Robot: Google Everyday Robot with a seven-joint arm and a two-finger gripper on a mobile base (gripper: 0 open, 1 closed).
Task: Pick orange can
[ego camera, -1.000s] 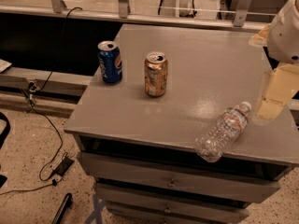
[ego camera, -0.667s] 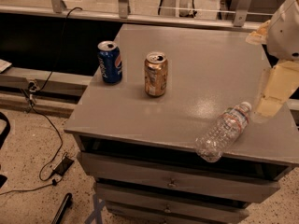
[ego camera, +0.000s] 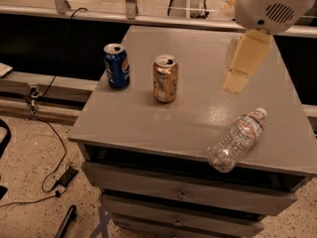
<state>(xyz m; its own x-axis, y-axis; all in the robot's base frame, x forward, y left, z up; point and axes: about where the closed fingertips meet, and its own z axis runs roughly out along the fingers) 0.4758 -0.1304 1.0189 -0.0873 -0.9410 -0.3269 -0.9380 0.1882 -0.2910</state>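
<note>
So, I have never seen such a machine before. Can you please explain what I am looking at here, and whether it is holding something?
The white housing at the top right is part of a robot arm. The pale piece hanging below it is the gripper, the part that grasps things. It hangs above the right half of the grey cabinet top and holds nothing.

There is only one camera, and it looks down on the cabinet from above. Where it is mounted is not known.

Two drink cans stand on the top: the orange can, which the robot should pick, and a blue Pepsi can further left in the picture. A clear plastic bottle lies on its side at the front edge. The gripper is well apart from the orange can.
</note>
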